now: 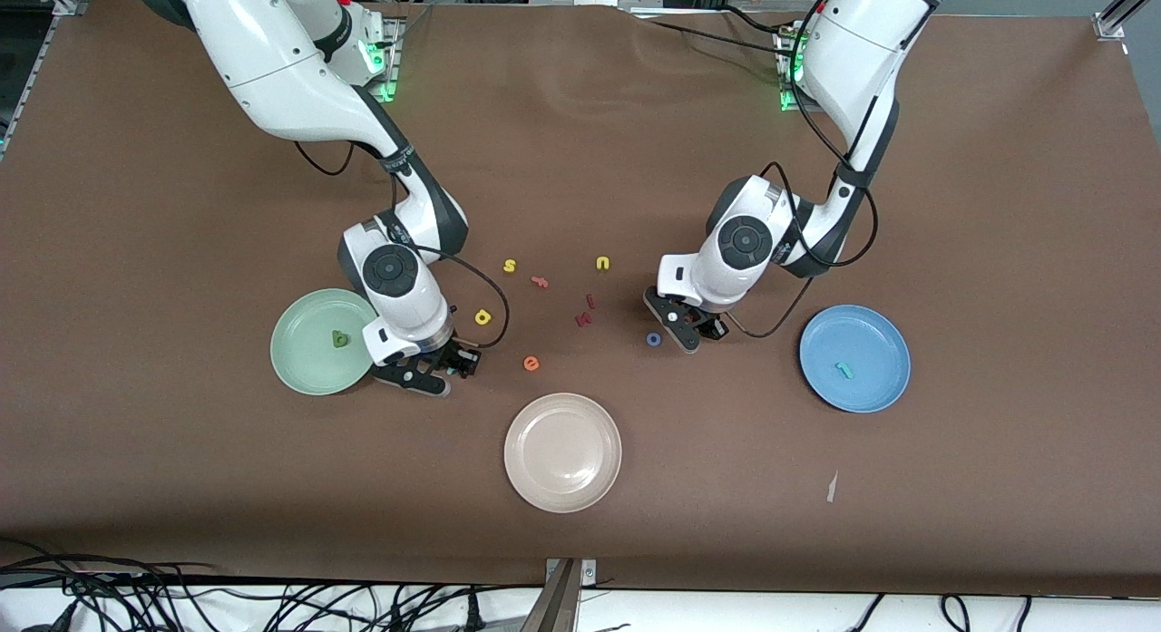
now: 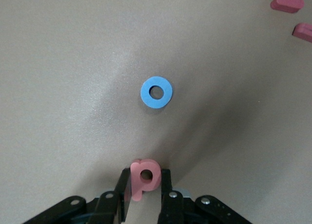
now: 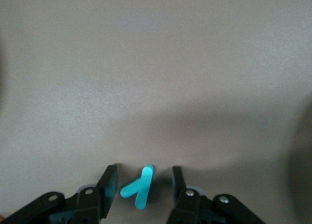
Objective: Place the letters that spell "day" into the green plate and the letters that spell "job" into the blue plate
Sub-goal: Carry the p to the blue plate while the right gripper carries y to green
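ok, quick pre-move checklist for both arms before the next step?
1. Left gripper fingers on the pink-red foam letter "b": ok, closed against it.
2. Small blue foam ring "o" beside the left gripper, still on the table: not ok, still to be picked.
3. Right gripper around the teal foam letter "y": not ok, fingers stand apart from it.
4. Round pale green plate holds the dark olive-green foam "d": ok.
5. Round mid-blue plate holds the teal hooked foam "j": ok.
6. Yellow foam "a" still on the table: not ok.
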